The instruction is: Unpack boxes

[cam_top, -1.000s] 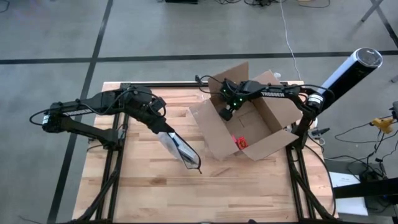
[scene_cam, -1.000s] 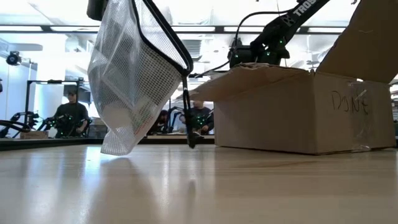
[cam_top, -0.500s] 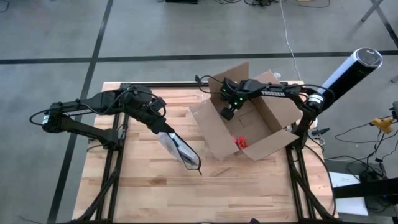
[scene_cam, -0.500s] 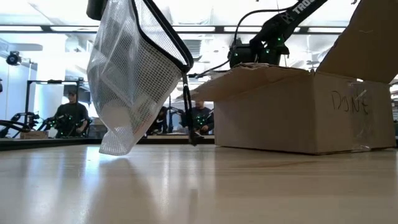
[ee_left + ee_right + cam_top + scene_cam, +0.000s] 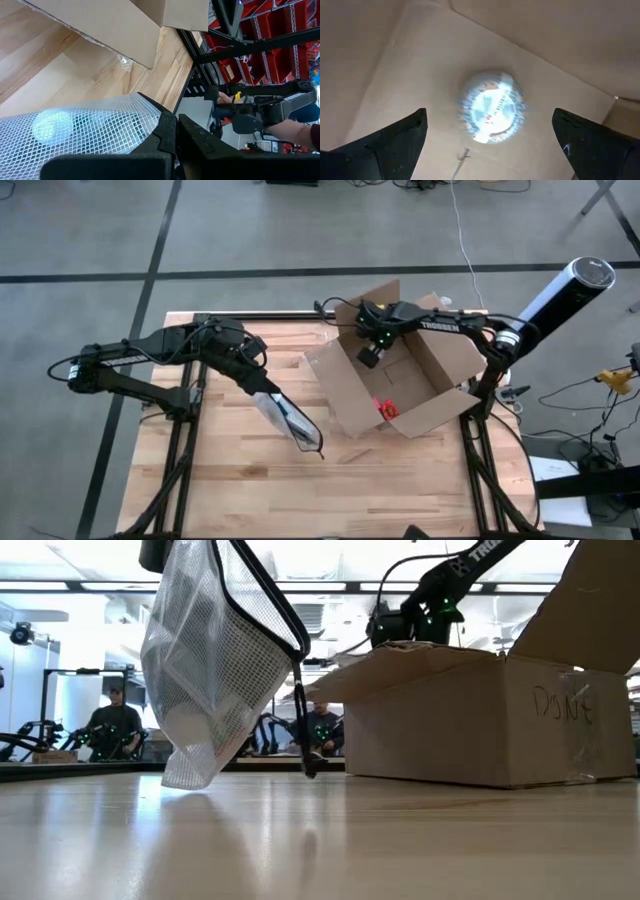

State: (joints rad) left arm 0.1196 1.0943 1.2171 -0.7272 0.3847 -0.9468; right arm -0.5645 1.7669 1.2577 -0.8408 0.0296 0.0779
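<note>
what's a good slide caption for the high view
Left gripper holds a mesh pouch over the table while the right gripper reaches, open, into the cardboard box.

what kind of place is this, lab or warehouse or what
Most likely a robotics lab or workshop. Beyond the wooden table, the low view shows people seated at other dark robot arms, and the left wrist view shows shelves of red bins.

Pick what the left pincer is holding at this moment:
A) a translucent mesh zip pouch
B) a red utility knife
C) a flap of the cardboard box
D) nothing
A: the left pincer is shut on the top edge of the mesh pouch, which hangs just above the table, clear of the cardboard box.
</note>
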